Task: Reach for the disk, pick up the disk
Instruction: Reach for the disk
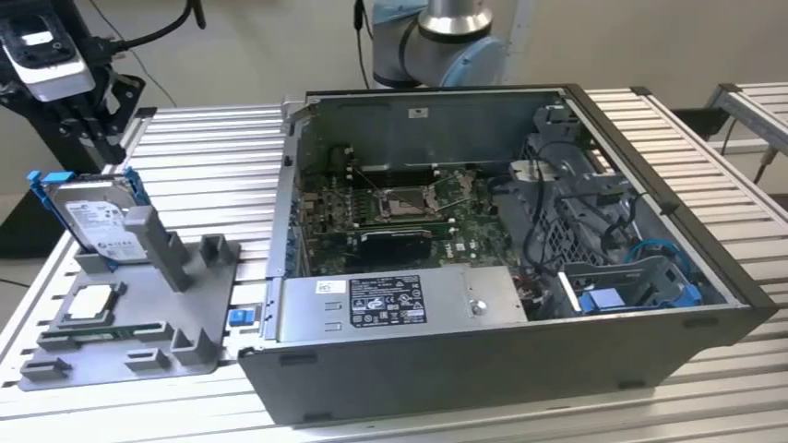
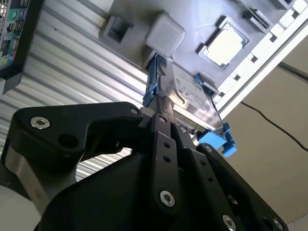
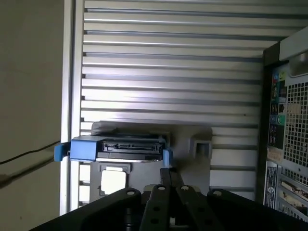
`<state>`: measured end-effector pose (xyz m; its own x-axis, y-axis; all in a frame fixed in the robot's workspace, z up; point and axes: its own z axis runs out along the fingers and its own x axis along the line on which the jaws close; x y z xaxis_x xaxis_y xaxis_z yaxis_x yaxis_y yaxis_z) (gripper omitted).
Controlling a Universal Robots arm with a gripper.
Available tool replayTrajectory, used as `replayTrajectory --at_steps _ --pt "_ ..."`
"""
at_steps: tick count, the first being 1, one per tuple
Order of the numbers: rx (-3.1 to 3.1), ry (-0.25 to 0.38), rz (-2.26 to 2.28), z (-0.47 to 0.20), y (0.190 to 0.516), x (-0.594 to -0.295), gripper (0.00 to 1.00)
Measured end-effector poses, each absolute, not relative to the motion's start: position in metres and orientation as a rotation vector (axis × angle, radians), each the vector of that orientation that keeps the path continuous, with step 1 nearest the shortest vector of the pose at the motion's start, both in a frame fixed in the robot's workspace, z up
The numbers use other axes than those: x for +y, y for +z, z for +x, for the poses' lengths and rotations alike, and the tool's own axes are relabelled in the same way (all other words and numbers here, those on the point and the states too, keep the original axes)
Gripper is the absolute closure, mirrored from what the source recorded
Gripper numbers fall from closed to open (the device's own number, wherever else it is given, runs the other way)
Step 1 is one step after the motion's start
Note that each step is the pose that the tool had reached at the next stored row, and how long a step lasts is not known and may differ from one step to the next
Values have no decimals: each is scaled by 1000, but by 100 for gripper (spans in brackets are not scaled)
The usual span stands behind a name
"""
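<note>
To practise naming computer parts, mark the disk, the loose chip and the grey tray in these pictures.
disk (image 1: 101, 224): exterior view, on its white label.
chip (image 1: 92, 302): exterior view, on its silver top.
tray (image 1: 161, 305): exterior view, on its bare grey floor.

A robotics lab or workshop. An opened computer case (image 1: 493, 365) lies on a slatted aluminium table (image 1: 209, 157), beside a robot arm (image 1: 449, 41).

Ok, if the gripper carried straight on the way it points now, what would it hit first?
Most likely the disk, propped on edge in the grey tray: in both wrist views the gripper points at its blue-bracketed edge. How much gap there is between them is unclear.
</note>
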<state>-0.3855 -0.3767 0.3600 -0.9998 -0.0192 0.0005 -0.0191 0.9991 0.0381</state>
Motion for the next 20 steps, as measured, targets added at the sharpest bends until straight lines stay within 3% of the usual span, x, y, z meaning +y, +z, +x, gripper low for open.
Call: replayTrajectory --at_steps 20 --pt "-3140 -60 31 -449 359 -371 100"
